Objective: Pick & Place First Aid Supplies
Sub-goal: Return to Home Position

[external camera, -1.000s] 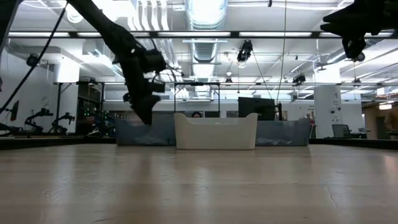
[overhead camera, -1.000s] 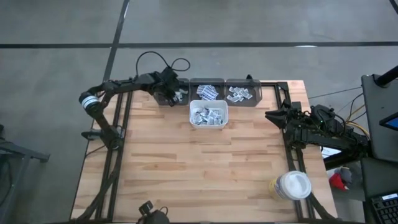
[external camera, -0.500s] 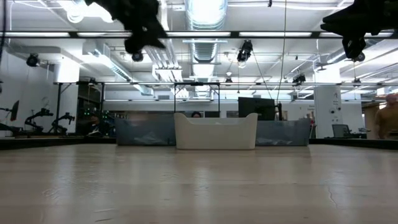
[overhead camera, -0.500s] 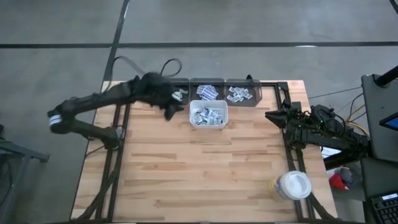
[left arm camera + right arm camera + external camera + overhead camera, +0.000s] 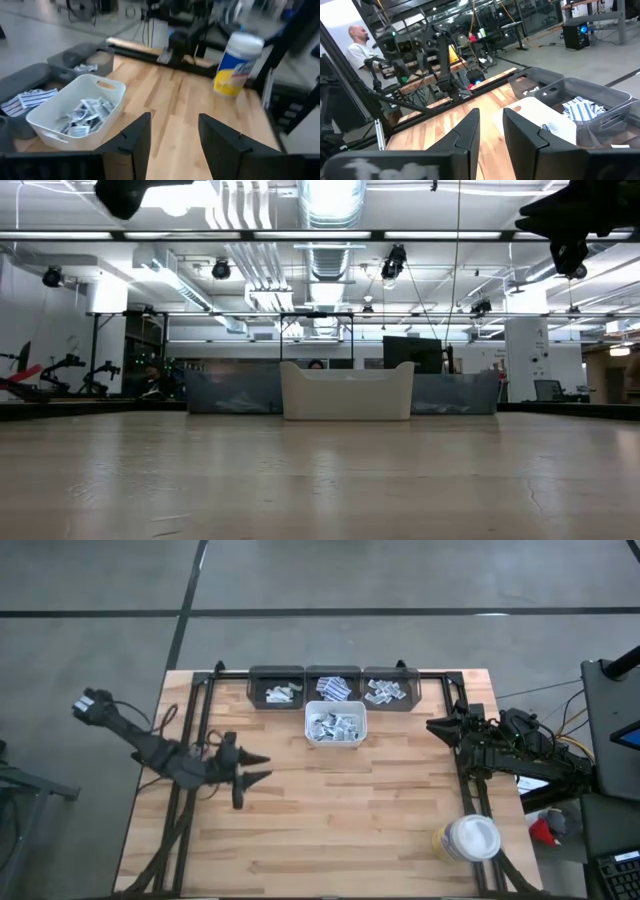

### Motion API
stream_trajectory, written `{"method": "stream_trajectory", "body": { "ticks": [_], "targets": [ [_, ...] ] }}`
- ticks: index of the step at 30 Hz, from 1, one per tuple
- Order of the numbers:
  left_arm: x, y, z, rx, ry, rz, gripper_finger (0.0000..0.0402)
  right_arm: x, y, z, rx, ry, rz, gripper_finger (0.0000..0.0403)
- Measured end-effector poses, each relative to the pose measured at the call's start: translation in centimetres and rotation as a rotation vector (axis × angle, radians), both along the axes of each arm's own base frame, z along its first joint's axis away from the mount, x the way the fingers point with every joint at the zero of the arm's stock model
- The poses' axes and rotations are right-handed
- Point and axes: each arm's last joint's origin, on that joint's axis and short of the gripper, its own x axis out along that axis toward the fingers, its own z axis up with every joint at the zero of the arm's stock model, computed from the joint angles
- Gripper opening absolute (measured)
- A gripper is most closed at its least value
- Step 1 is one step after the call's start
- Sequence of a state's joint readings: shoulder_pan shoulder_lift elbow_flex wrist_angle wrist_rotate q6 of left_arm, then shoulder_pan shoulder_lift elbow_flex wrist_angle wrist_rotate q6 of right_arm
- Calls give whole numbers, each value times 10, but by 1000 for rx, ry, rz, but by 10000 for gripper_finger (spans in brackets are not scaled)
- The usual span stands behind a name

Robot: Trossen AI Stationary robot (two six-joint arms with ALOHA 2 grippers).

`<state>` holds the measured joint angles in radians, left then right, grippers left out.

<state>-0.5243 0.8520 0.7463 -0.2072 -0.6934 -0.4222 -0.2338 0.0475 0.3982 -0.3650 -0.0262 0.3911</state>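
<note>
The first aid supplies, small white sachets, lie heaped in a white bin (image 5: 335,725) (image 5: 75,112) and in three dark bins (image 5: 333,686) along the table's far edge. My left gripper (image 5: 266,767) (image 5: 174,120) hangs open over the left part of the table. It points about level toward the right edge, with nothing between its fingers, well short of the white bin. My right gripper (image 5: 432,725) (image 5: 491,114) waits open above the right edge, pointing level toward the bins and holding nothing.
A white round tub (image 5: 470,837) (image 5: 237,62) with a yellow label stands at the near right corner. Bare wood lies between the bins and the near edge. A person (image 5: 357,47) shows in the room beyond the table.
My left gripper has come up out of the far-left dark bin. It has swung toward the table's left and near edges and tipped from pointing down to about level, facing the right edge. It carries nothing.
</note>
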Motion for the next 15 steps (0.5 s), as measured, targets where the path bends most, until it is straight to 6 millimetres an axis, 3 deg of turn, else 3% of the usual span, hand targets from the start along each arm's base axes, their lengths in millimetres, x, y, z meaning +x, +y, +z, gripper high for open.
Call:
{"method": "stream_trajectory", "body": {
  "ticks": [6, 11, 15],
  "targets": [
    [-10, -6, -42, -52, -86, 6, 161, 0, 2, 0, 1, -1, 59, 89],
    [-13, 15, -59, -95, -115, -6, 161, 1, 4, 0, 4, -5, 130, 85],
    [-17, 37, -59, -93, -130, -61, 161, 0, 4, 1, 23, -12, 141, 77]
  ]
}}
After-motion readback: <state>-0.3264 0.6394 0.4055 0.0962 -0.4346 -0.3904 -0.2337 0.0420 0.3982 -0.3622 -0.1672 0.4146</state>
